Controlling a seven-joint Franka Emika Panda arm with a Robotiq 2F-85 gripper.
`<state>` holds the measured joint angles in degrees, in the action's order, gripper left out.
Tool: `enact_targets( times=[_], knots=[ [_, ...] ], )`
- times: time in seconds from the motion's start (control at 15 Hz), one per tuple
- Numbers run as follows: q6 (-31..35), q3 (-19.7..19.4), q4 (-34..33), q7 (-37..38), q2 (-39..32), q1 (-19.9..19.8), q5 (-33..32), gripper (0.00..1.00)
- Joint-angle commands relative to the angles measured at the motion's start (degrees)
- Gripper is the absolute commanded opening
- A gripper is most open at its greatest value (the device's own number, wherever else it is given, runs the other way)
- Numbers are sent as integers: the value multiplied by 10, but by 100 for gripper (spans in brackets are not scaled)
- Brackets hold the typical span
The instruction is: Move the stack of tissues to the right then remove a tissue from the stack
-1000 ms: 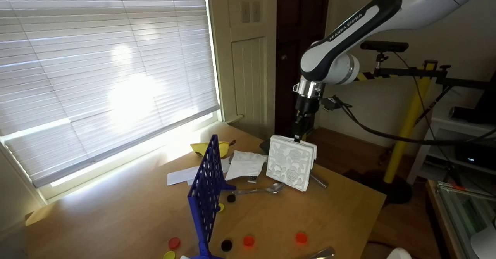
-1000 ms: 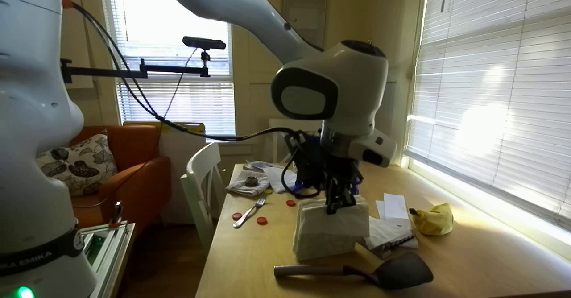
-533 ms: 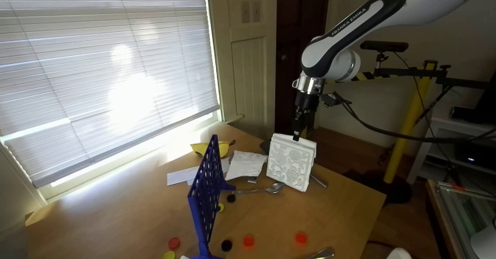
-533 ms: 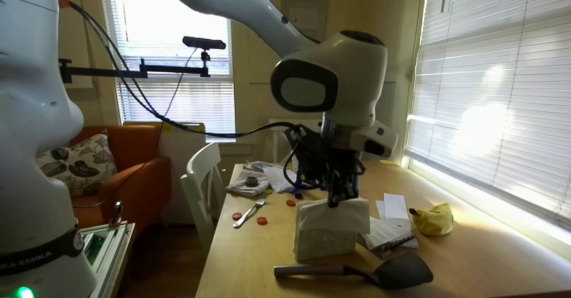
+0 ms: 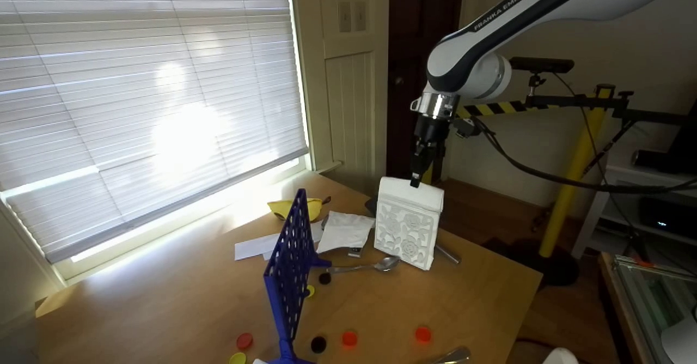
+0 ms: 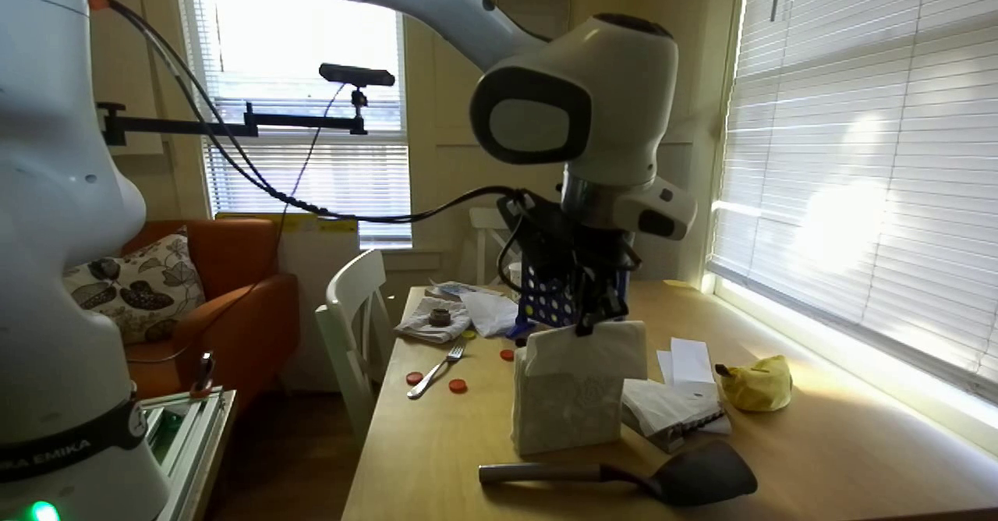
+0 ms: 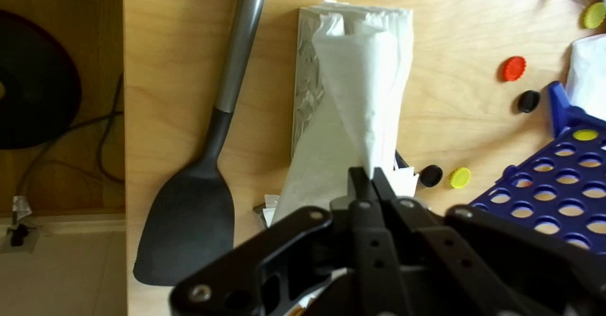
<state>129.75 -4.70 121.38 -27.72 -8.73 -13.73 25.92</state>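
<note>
The stack of tissues [image 5: 407,236] stands upright on the table, its patterned face showing in an exterior view. It also shows in an exterior view [image 6: 557,431] and, from above, in the wrist view [image 7: 305,89]. My gripper [image 5: 415,182] is above the stack's top edge, its fingertips pinched together on the white tissue [image 5: 405,190]. In the wrist view the shut fingertips [image 7: 370,171] hold the tissue [image 7: 355,56], which narrows to a fold between them. The tissue rises above the stack; its lower part is still among the other sheets, hidden. The gripper also shows in an exterior view [image 6: 585,327].
A black spatula [image 6: 698,474] lies beside the stack. A spoon [image 5: 385,264] and loose white papers [image 5: 346,232] lie near its other side. A blue perforated board [image 5: 288,277] stands nearby, with several coloured caps around. A yellow object [image 6: 758,384] lies toward the window.
My gripper has moved up, drawing the tissue higher above the stack's top edge. The stack stays standing in about the same place.
</note>
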Motion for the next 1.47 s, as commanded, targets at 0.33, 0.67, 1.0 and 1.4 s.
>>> enact_targets(
  times=[0.33, 0.67, 1.0, 1.4],
  knots=[
    [-54, -11, -4, -144, 64, 0, 169, 1],
    [-162, -17, -7, -250, 50, 13, 283, 1],
    [-120, 5, 16, -245, 27, 61, 221, 1],
    [124, 44, 72, -201, 13, 129, 100, 1]
  ],
)
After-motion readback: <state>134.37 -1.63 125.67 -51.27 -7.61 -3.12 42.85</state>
